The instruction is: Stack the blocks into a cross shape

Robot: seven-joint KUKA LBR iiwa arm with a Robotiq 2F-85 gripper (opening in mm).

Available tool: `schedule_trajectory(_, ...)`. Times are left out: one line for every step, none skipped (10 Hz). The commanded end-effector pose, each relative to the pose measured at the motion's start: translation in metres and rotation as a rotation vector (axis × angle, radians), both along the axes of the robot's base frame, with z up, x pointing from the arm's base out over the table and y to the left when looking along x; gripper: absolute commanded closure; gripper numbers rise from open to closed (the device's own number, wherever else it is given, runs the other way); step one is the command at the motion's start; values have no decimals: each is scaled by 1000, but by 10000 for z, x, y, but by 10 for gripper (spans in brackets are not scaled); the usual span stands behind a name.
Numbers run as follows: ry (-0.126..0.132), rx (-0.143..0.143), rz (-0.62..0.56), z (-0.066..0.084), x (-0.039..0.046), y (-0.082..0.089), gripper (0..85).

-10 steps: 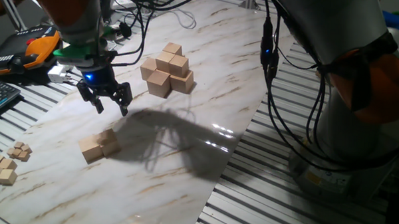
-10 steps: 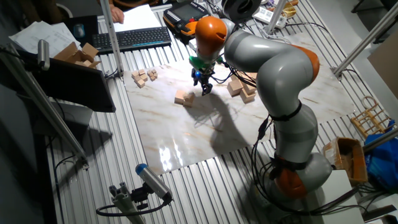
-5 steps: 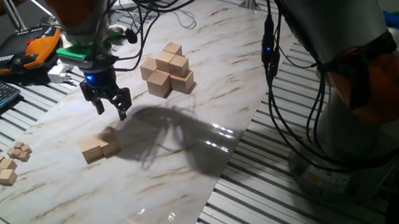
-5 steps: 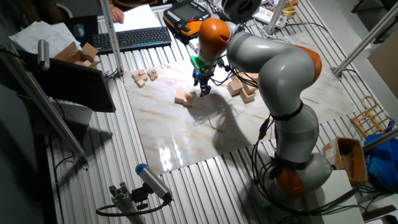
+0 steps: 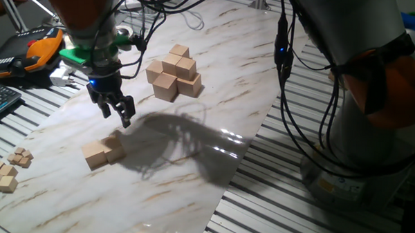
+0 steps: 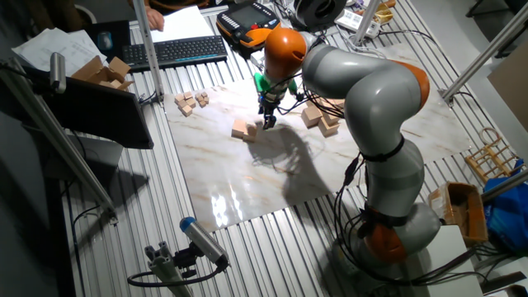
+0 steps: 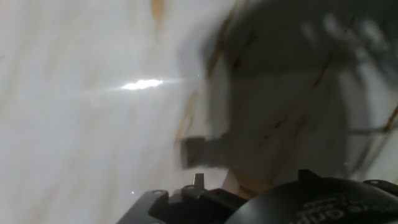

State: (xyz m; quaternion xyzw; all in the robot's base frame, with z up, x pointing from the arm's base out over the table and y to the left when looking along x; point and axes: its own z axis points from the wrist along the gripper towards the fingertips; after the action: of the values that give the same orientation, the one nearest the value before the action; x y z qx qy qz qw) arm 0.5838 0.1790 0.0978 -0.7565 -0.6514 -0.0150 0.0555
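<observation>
On the marble-patterned board (image 5: 215,96), which serves as the landmark, the biggest thing is the grey-and-orange arm (image 6: 363,91), bending over the board's far half. Next in size is the main cluster of blocks (image 5: 173,75), light-tan cubes bunched together toward the board's far end, some raised on others; from these angles it reads as a part-built heap, and whether a proper cross is laid out I cannot tell. Nearer the board's near-left edge lies a separate pair of blocks (image 5: 102,151), touching each other, flat on the surface and well apart from the cluster. Just inside the board's left edge sit some much tinier cubes (image 5: 5,170), not part of the job.

The gripper (image 5: 118,112) hangs above the board between the cluster and the pair, closer to the pair, its fingers pointing down with a gap between them and nothing held; it looks open. The hand view is blurred: only marble, shadow and a sliver of tan wood at the bottom edge can be made out.

Judging from this, the stack is begun but unfinished: at least the two loose blocks remain to be fetched and placed on the cluster to complete the cross
</observation>
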Motion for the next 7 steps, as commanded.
schedule_trajectory(3, 11, -155, 1, -5, 1, 170)
schedule_trajectory(10, 19, -116, 1, -5, 1, 170)
schedule_trajectory(13, 3, -69, 1, -5, 1, 170)
schedule_trajectory(15, -15, -18, 1, -5, 1, 170)
schedule_trajectory(23, -24, 56, 1, -5, 1, 170)
schedule_trajectory(38, -28, 139, 1, -5, 1, 170)
schedule_trajectory(38, -2, 169, 1, -5, 1, 170)
